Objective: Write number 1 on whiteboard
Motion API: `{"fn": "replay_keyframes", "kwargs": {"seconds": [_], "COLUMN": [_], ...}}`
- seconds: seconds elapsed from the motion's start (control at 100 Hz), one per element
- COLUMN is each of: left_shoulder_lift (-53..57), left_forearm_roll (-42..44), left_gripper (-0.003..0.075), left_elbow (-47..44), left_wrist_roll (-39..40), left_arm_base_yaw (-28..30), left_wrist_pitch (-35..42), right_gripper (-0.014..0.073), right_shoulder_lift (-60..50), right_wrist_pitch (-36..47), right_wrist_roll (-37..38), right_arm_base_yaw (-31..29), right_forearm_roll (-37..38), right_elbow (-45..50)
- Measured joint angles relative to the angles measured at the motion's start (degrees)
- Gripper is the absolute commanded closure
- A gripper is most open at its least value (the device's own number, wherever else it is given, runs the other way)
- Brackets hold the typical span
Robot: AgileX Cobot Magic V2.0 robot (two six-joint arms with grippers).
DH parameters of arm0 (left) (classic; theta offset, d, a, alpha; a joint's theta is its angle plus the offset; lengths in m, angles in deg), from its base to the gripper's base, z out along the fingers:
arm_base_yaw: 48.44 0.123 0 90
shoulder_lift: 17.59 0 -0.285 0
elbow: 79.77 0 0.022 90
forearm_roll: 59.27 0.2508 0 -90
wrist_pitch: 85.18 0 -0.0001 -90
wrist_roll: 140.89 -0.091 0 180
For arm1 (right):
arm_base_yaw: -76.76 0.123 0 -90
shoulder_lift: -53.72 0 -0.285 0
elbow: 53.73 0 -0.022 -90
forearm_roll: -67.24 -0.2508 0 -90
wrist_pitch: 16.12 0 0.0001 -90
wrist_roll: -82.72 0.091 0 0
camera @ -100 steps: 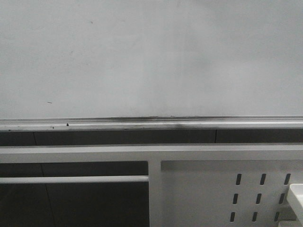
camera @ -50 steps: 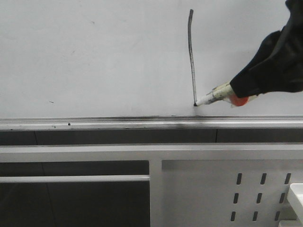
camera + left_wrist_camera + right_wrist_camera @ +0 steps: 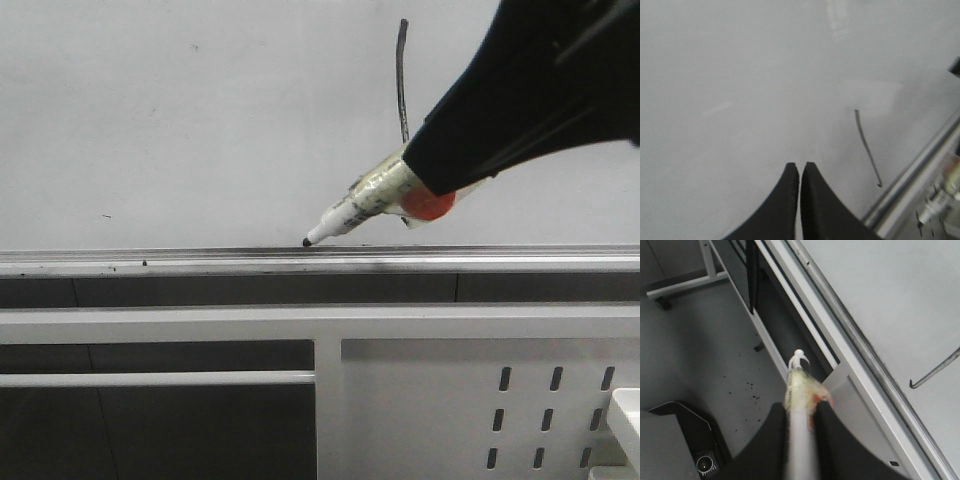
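number 1 [image 3: 402, 75] done on whiteboard [image 3: 200, 120] | right gripper [image 3: 802, 412] clamps marker [image 3: 350, 212] near rail | left gripper [image 3: 800, 167] pinched empty | next: retract

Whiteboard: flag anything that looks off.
The number 1 on the whiteboard is slightly bent near its top, not perfectly straight. Dark smudges line the silver rail. Nothing looks damaged.

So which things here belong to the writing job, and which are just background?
Job:
- number 1, already drawn
- whiteboard
- marker pen, held in the right gripper

Background:
- perforated frame panel
- left gripper, shut on nothing
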Motion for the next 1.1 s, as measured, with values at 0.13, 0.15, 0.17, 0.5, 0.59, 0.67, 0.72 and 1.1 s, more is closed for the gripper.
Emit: {"fn": "replay_keyframes", "kwargs": {"seconds": [0.13,0.15,0.17,0.5,0.59,0.67,0.72,1.1], "left_shoulder_lift": [-3.89,-4.78,-5.71,-18.56,-19.92,-20.48,-20.59,-20.71], "left_forearm_roll": [9.45,10.12,10.56,12.14,12.18,12.28,12.69,14.14], "left_gripper": [0.0514,0.0489,0.0477,0.0458,0.0458,0.0458,0.0458,0.0458], "left_elbow": [0.0,0.0,0.0,1.96,3.74,4.85,5.13,5.49], "left_wrist_roll": [0.82,0.93,0.96,1.06,1.06,1.06,1.06,1.06], "left_arm_base_yaw": [-4.15,-4.84,-5.51,-9.2,-9.29,-9.29,-9.29,-9.31], "left_wrist_pitch": [0.36,0.36,0.36,1.69,1.92,1.95,2.06,1.46], "right_gripper": [0.0667,0.0667,0.0667,0.0667,0.0667,0.0667,0.0667,0.0667], "right_shoulder_lift": [1.61,1.86,2.26,6.11,7.05,7.72,7.79,7.97], "right_wrist_pitch": [-5.6,-6.35,-7.06,-13.16,-13.47,-13.57,-13.57,-12.2], "right_wrist_roll": [-0.26,-0.26,-0.26,-0.46,-0.59,-0.59,-0.59,-0.68], "right_arm_base_yaw": [0.47,0.47,0.47,4.94,6.34,7.08,7.32,7.75], "right_forearm_roll": [0.0,0.0,0.0,-0.43,-0.43,-0.19,0.28,-0.39], "right_elbow": [-4.9,-5.71,-6.5,-14.54,-15.08,-15.07,-15.2,-17.21]}}
